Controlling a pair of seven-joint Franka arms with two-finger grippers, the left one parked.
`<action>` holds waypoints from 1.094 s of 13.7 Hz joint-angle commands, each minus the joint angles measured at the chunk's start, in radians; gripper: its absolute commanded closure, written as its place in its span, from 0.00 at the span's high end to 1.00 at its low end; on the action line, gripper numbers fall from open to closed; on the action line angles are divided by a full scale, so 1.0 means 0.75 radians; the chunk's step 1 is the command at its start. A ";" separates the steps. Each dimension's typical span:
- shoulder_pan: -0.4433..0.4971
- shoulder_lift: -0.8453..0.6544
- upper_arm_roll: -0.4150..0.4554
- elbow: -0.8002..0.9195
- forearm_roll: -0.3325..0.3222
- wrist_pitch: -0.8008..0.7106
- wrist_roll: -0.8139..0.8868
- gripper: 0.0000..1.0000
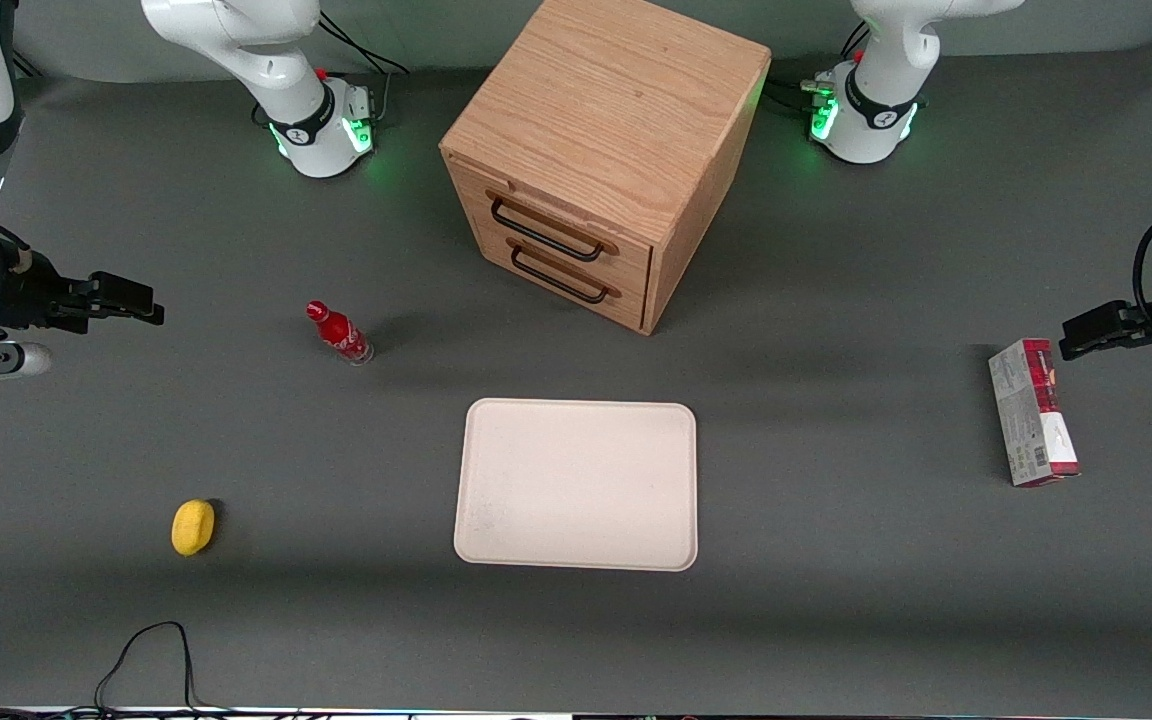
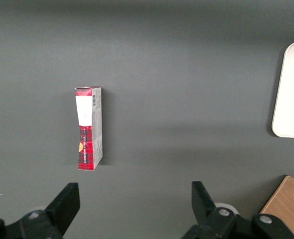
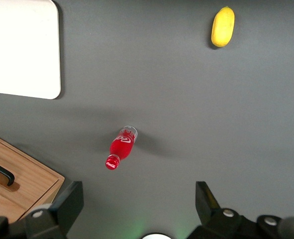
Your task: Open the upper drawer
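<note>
The oak cabinet (image 1: 616, 90) stands at the middle of the table, farther from the front camera than the tray. Its upper drawer (image 1: 548, 222) sits flush and shut, with a thin black bar handle (image 1: 546, 237). The matching lower drawer (image 1: 564, 278) is also shut. My right gripper (image 1: 141, 300) hangs open and empty above the table at the working arm's end, well apart from the cabinet. In the right wrist view the gripper (image 3: 139, 199) has its jaws spread wide over bare mat. A corner of the cabinet (image 3: 30, 186) with one handle end (image 3: 0, 172) shows there.
A red bottle (image 1: 338, 333) stands between my gripper and the cabinet and also shows in the right wrist view (image 3: 121, 148). A white tray (image 1: 576, 485) lies in front of the cabinet. A yellow lemon-like object (image 1: 193, 526) lies nearer the camera. A red box (image 1: 1033, 412) lies toward the parked arm's end.
</note>
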 commanded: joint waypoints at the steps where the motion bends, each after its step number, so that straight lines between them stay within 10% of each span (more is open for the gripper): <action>1: -0.018 0.005 0.019 0.027 0.021 -0.025 0.000 1.00; 15: -0.016 0.025 0.025 0.056 0.027 -0.008 -0.022 1.00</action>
